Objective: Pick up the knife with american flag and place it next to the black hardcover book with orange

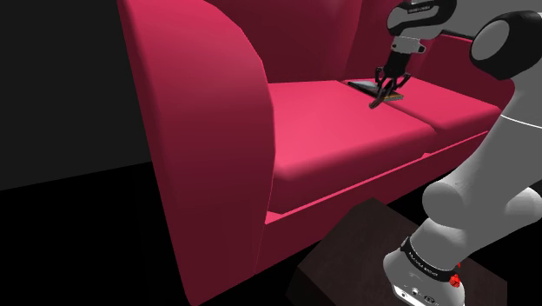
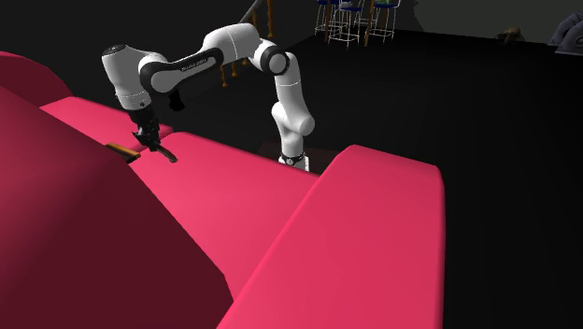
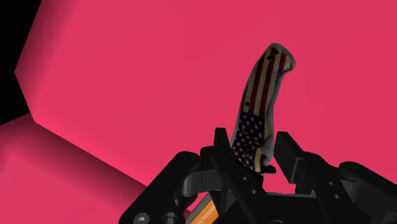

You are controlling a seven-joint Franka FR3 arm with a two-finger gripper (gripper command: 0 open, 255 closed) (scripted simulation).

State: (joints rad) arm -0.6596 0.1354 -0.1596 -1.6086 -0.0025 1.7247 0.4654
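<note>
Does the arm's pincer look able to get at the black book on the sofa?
Probably yes: the pincer hovers right beside the book on the sofa seat with nothing between, but it is clasping the flag knife.

Lighting, shoulder view: soft and even. Sofa [image 1: 347, 139] seat is bright pink, its armrest flank darkening toward 7 o'clock. Black area at 9 o'clock. My arm [image 1: 495, 187] is pale on top and shaded grey beneath. Wrist view: sofa is dimmer at 7 o'clock from my pincer [image 3: 252, 145].

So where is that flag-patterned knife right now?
Clasped between the black fingers in the wrist view, the knife hangs over the pink sofa seat, right by the book.
</note>
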